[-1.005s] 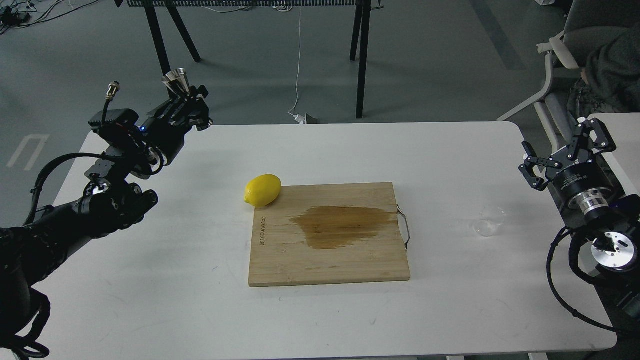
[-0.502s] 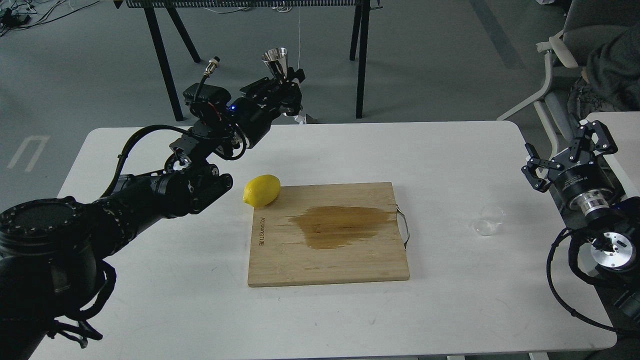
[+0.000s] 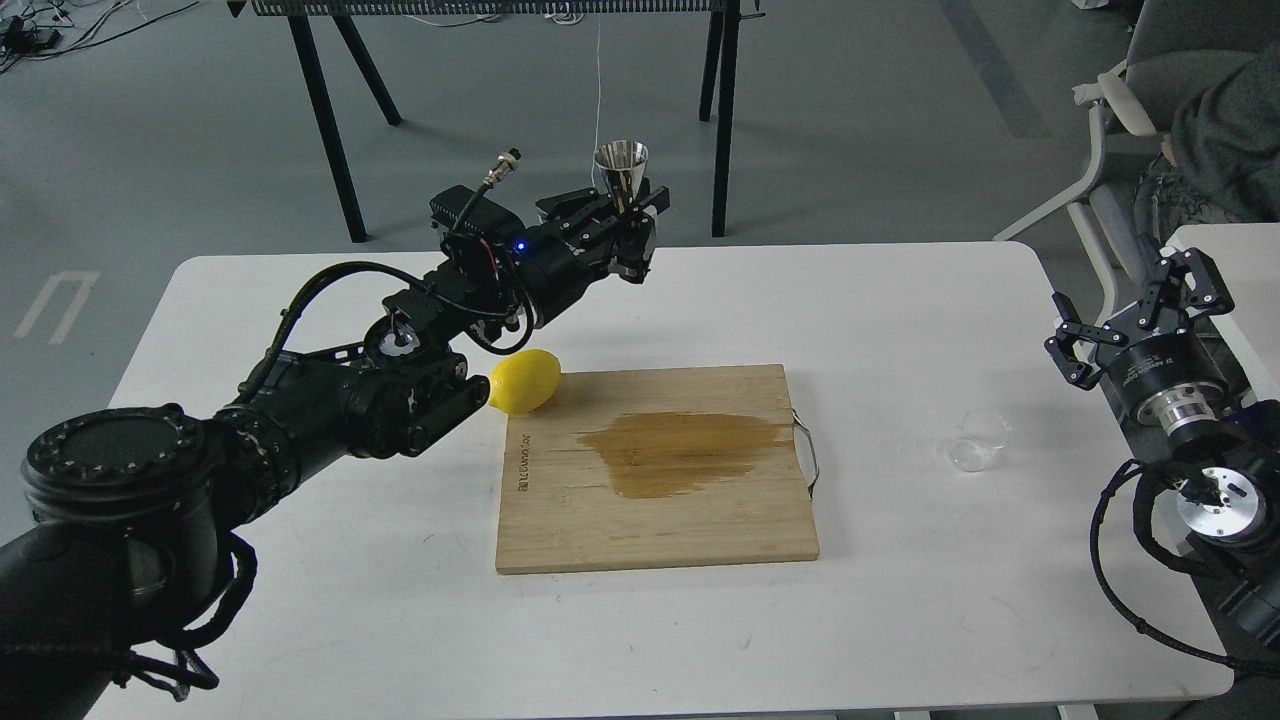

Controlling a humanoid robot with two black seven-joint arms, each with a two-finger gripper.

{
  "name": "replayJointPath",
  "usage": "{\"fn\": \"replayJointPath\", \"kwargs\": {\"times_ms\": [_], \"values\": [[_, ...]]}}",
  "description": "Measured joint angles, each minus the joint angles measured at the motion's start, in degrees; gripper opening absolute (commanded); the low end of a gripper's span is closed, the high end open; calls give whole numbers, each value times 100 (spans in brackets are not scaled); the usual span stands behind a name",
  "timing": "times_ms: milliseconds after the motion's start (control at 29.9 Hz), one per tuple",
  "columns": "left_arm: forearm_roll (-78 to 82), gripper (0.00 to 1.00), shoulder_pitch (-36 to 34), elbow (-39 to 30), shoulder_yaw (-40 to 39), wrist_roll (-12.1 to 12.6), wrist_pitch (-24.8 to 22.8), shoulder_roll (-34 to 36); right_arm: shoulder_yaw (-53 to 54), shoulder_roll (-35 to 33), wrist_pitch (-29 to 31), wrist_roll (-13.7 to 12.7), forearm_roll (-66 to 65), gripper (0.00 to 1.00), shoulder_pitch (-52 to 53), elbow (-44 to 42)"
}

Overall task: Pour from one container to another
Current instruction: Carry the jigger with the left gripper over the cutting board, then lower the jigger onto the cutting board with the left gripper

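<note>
Now, here is what you have on the table.
Left gripper (image 3: 628,222): your fingers clamp the steel jigger (image 3: 621,172), upright, above the table's (image 3: 900,300) far edge.
Right gripper (image 3: 1135,310): your fingers spread wide, holding nothing, at the right edge.
Glass cup (image 3: 978,440): on the table, near your right gripper, right of the cutting board (image 3: 657,470).
Lemon (image 3: 526,381): touching the board's far-left corner.

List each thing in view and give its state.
steel jigger: upright, held aloft by left gripper
glass cup: standing on table, untouched
right gripper: open, empty
lemon: lying beside board
cutting board: flat, wet patch in middle
</note>
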Motion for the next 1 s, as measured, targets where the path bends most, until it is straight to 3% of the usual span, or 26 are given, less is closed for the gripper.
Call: {"fn": "replayJointPath", "kwargs": {"times_ms": [435,1005], "values": [[352,24,511,-798,-16,0,0,0,-12,28,0,0,0,99,6,-122],[546,24,1318,-1100,-16,0,0,0,-52,36,0,0,0,99,6,-123]]}}
